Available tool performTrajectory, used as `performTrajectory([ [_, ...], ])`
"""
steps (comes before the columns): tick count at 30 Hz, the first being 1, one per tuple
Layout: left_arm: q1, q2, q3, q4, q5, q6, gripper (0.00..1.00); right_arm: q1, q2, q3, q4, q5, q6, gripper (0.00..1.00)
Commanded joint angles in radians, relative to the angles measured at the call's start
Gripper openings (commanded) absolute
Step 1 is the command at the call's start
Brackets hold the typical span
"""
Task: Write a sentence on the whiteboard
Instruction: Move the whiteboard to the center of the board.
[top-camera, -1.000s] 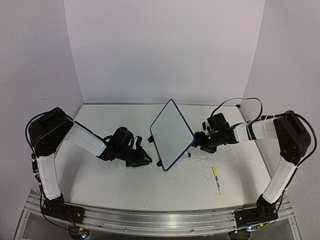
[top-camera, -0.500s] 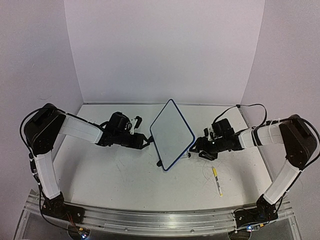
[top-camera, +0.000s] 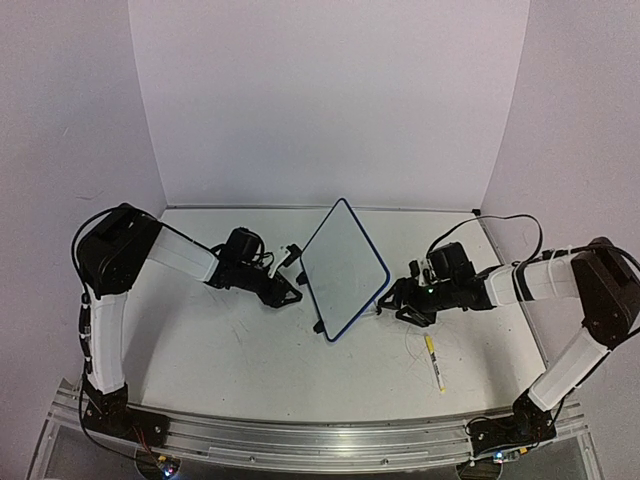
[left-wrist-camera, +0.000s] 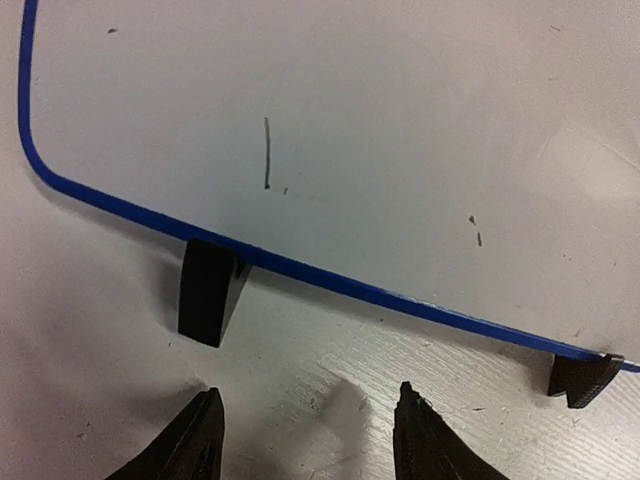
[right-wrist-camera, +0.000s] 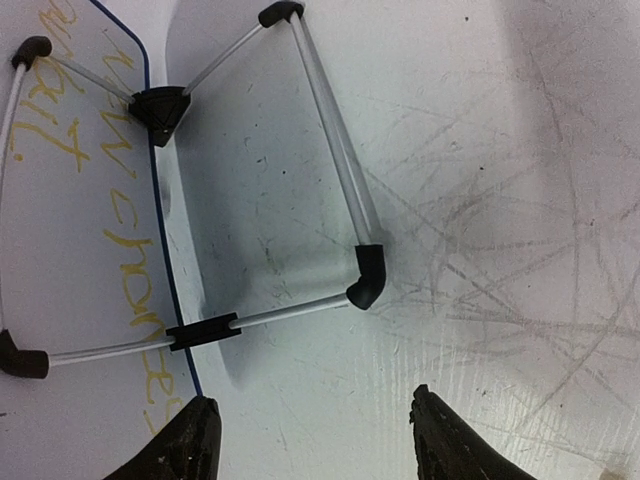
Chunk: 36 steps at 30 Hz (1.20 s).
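The whiteboard (top-camera: 345, 268) stands tilted on edge mid-table, blue-framed, its face blank in the top view. My left gripper (top-camera: 290, 285) is open and empty, low at the board's left side. In the left wrist view it (left-wrist-camera: 308, 392) faces the board (left-wrist-camera: 400, 120), just short of a black foot (left-wrist-camera: 207, 293). My right gripper (top-camera: 392, 300) is open and empty at the board's right side. In the right wrist view it (right-wrist-camera: 312, 395) sits below the wire stand (right-wrist-camera: 335, 170). The sentence (right-wrist-camera: 130, 260) shows there as yellow words on the board (right-wrist-camera: 60, 240).
A yellow-capped marker (top-camera: 434, 362) lies on the table at the front right, apart from both grippers. The tabletop (right-wrist-camera: 500, 200) is covered in grey scratch marks. A short dark stroke (left-wrist-camera: 266, 153) marks the board's left-facing side. White walls close in the back and sides.
My left gripper moved back and right to the board's left foot. My right gripper slid a little nearer and lower beside the board's right edge. The board and marker stayed put.
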Motion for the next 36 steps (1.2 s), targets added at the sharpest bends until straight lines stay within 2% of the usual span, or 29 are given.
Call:
performTrajectory([
  [1, -0.012, 0.033, 0.077, 0.004, 0.021, 0.170, 0.55, 0.010, -0.038, -0.008, 0.033, 0.002, 0.012, 0.66],
  [12, -0.037, 0.128, 0.193, 0.003, -0.093, 0.224, 0.42, 0.010, -0.069, -0.021, 0.032, 0.021, 0.021, 0.66],
  [16, -0.031, 0.139, 0.232, -0.045, -0.157, 0.205, 0.45, 0.010, -0.083, -0.028, 0.028, 0.029, 0.021, 0.66],
  [25, -0.002, 0.187, 0.309, -0.115, -0.132, 0.226, 0.54, 0.009, -0.082, -0.017, 0.023, 0.035, 0.016, 0.66],
  [29, -0.001, 0.221, 0.376, -0.163, -0.080, 0.254, 0.53, 0.010, -0.082, -0.016, 0.022, 0.035, 0.018, 0.66],
  [32, -0.003, 0.230, 0.390, -0.167, -0.023, 0.274, 0.53, 0.009, -0.090, -0.021, 0.021, 0.039, 0.020, 0.66],
  [36, -0.013, 0.234, 0.393, -0.169, -0.012, 0.313, 0.50, 0.010, -0.092, -0.020, 0.018, 0.042, 0.018, 0.66],
])
